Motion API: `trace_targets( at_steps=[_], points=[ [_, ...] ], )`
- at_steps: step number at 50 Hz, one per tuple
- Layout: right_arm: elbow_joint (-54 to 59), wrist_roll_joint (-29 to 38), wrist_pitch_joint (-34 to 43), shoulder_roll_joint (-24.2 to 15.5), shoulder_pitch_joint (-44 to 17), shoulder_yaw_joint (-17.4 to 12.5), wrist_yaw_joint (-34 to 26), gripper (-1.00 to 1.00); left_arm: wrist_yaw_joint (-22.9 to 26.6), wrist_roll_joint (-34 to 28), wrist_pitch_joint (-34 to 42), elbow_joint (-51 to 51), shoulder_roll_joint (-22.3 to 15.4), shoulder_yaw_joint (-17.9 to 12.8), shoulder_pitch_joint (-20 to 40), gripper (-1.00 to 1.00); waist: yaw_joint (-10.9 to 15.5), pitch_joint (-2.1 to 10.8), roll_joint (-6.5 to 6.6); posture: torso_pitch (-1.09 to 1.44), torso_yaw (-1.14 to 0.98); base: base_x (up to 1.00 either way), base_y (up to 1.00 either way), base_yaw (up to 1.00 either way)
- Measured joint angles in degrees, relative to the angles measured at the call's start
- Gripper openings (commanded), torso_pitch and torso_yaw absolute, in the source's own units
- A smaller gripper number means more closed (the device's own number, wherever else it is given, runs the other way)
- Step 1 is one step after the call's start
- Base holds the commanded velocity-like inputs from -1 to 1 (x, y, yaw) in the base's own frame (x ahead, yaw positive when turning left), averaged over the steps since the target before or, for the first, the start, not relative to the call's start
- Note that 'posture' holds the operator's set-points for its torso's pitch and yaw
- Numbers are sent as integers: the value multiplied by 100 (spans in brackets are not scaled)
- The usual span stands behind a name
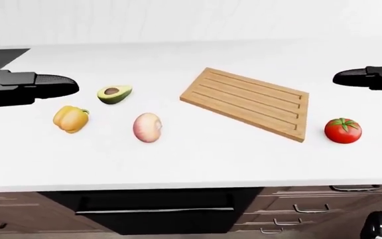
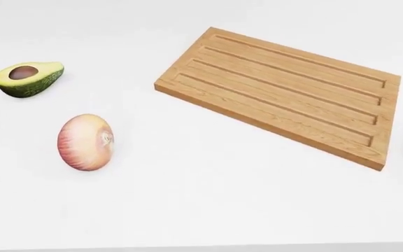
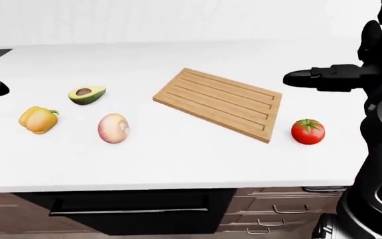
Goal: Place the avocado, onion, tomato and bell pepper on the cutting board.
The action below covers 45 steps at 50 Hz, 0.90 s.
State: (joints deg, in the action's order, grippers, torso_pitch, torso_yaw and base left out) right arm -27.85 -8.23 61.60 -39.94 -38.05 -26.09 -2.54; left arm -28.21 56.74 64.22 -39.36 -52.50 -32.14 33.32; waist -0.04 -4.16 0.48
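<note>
A wooden cutting board (image 1: 247,102) lies bare in the middle of the white counter. To its left are a halved avocado (image 1: 114,93), a yellow bell pepper (image 1: 70,118) and a pale pink onion (image 1: 147,127). A red tomato (image 1: 343,130) sits just right of the board. My left hand (image 1: 68,85) hovers at the left edge above the pepper, fingers stretched out and holding nothing. At the right, above the tomato, my right hand (image 3: 294,78) is likewise open. The head view shows only the avocado (image 2: 28,79), onion (image 2: 85,142) and board (image 2: 278,94) whole.
The counter's near edge (image 1: 191,184) runs along the bottom, with a dark oven (image 1: 154,211) and wooden drawers (image 1: 310,209) beneath. A dark cooktop corner (image 1: 8,52) shows at the upper left. A white wall (image 1: 191,20) backs the counter.
</note>
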Motion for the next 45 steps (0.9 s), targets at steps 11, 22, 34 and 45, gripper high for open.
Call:
trace_targets(
  at_steps=[11,22,34,45],
  points=[
    [-603,-21,92,62,922,-498,-393,100,70,-147,37,-31,73,40,22,100,-7,-14,-46,0,0,0,0,0],
    [-431,406,-404,543,1582,-538,-674,100,-64,-31,140,69,174,11,121,100,-29,-5,-24,0,0,0,0,0],
    [97,1000,-1384,1001,2125,-495,-938,100,-203,157,47,71,43,21,44,100,-35,17,20,0,0,0,0,0],
    [605,1409,-1967,1166,2219,-405,-1032,100,-269,267,21,76,-17,-23,5,100,-49,38,23,0,0,0,0,0]
  ],
)
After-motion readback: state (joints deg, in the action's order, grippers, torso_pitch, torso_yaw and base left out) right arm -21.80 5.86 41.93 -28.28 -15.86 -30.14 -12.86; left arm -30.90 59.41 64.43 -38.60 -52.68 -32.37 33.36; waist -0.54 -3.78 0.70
